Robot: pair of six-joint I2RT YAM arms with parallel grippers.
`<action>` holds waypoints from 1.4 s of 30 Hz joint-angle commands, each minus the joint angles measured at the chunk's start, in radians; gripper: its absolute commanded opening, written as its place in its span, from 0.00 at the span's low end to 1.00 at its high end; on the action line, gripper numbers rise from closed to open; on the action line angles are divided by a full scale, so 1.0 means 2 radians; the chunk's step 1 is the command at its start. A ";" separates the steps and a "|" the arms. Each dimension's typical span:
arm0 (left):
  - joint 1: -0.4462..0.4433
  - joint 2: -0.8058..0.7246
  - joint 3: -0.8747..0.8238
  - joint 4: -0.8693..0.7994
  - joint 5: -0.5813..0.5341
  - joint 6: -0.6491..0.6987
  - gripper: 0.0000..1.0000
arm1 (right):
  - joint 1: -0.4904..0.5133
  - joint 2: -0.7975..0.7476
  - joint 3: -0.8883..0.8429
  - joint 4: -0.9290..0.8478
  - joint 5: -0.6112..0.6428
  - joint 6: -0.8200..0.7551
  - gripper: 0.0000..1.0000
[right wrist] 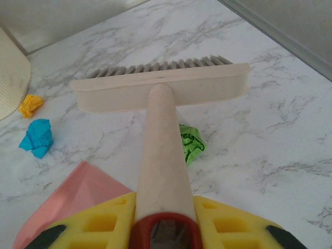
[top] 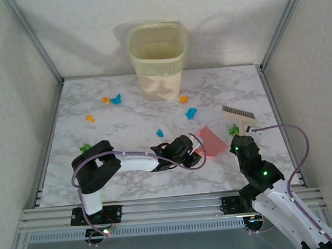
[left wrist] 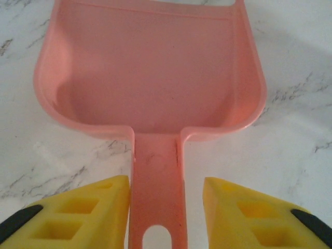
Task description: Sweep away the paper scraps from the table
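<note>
Paper scraps [top: 191, 112]: spread over the bench [top: 141, 183] — orange and blue ones near the bin [top: 157, 59], a blue one in the middle, a green one at the left edge, and a green one just beside the brush [right wrist: 161, 93].
Dustpan [left wrist: 150, 67]: lies flat on the bench with no scrap inside.
Left tool [left wrist: 166, 182]: its fingers sit on both sides of the dustpan handle, with a gap on one side. It is loose, not squeezing.
Right tool [right wrist: 163, 207]: clenched on the brush handle, bristles pointing away.
Done: only the getting ready — the brush is in hand.
Left to do: it looks like all the sweeping. No scrap has been gathered yet, and the dustpan needs a firm grip first.
</note>
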 commanded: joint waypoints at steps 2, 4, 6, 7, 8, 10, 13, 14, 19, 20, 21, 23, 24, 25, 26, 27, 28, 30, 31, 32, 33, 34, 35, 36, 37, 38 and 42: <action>0.005 0.015 0.017 -0.027 0.012 0.011 0.44 | -0.002 0.002 0.012 0.025 0.001 -0.001 0.00; 0.005 0.017 0.018 -0.030 0.016 0.013 0.51 | -0.002 0.002 0.013 0.024 0.000 -0.001 0.00; 0.005 0.017 0.016 -0.030 0.022 0.014 0.54 | -0.002 0.002 0.013 0.024 0.001 -0.001 0.00; 0.005 0.017 0.014 -0.030 0.026 0.014 0.55 | -0.002 0.002 0.013 0.025 0.000 -0.001 0.00; 0.005 0.017 0.012 -0.030 0.030 0.014 0.55 | -0.002 0.002 0.013 0.024 0.000 -0.002 0.00; 0.005 0.017 0.007 -0.029 0.034 0.014 0.56 | -0.002 0.002 0.013 0.025 0.001 -0.002 0.00; 0.005 0.013 -0.003 -0.019 0.040 0.010 0.52 | -0.002 0.003 0.013 0.025 0.001 -0.002 0.00; 0.005 0.011 -0.006 -0.014 0.041 0.008 0.50 | -0.002 0.003 0.013 0.025 0.001 -0.002 0.00; 0.004 -0.012 -0.040 0.027 0.043 -0.001 0.45 | -0.002 0.003 0.013 0.025 0.000 -0.001 0.00; 0.004 -0.017 -0.049 0.040 0.043 -0.004 0.45 | -0.002 0.003 0.013 0.026 0.000 -0.002 0.00; 0.003 -0.021 -0.056 0.052 0.041 -0.006 0.45 | -0.002 0.004 0.013 0.025 0.000 -0.001 0.00; -0.002 -0.024 -0.067 0.068 0.036 -0.008 0.45 | -0.002 0.006 0.013 0.025 0.000 -0.002 0.00; -0.005 -0.024 -0.072 0.089 0.027 -0.010 0.45 | -0.002 0.005 0.013 0.026 0.001 -0.002 0.00; -0.009 -0.024 -0.075 0.099 0.017 -0.009 0.45 | -0.002 0.006 0.013 0.026 0.001 -0.002 0.00; -0.014 -0.023 -0.078 0.111 0.005 -0.009 0.45 | -0.002 0.007 0.013 0.026 0.001 -0.002 0.00; -0.020 -0.020 -0.081 0.121 -0.006 -0.008 0.45 | -0.002 0.007 0.013 0.027 0.001 -0.002 0.00; -0.023 -0.018 -0.083 0.132 -0.015 -0.007 0.45 | -0.002 0.008 0.013 0.027 0.000 -0.002 0.00; -0.029 -0.010 -0.088 0.153 -0.032 -0.008 0.45 | -0.002 0.009 0.013 0.027 0.000 -0.001 0.00; -0.029 -0.007 -0.090 0.161 -0.037 -0.009 0.45 | -0.002 0.008 0.013 0.027 0.000 -0.002 0.00; -0.029 -0.003 -0.091 0.167 -0.041 -0.010 0.45 | -0.002 0.008 0.013 0.027 0.000 -0.002 0.00; -0.029 0.000 -0.092 0.170 -0.045 -0.009 0.45 | -0.002 0.009 0.013 0.026 0.000 -0.002 0.00; -0.029 0.003 -0.091 0.171 -0.047 -0.009 0.45 | -0.002 0.008 0.013 0.027 0.001 -0.002 0.00; -0.029 0.005 -0.091 0.172 -0.049 -0.009 0.44 | -0.002 0.009 0.013 0.026 0.001 -0.001 0.00; -0.029 0.007 -0.091 0.174 -0.050 -0.008 0.43 | -0.002 0.009 0.013 0.027 0.000 -0.002 0.00; -0.029 0.009 -0.090 0.173 -0.049 -0.009 0.43 | -0.002 0.009 0.013 0.027 0.000 -0.003 0.00; -0.029 0.011 -0.089 0.172 -0.048 -0.010 0.43 | -0.002 0.009 0.013 0.027 0.000 -0.003 0.00; -0.029 0.019 -0.088 0.171 -0.045 -0.013 0.47 | -0.002 0.008 0.014 0.026 0.000 -0.003 0.00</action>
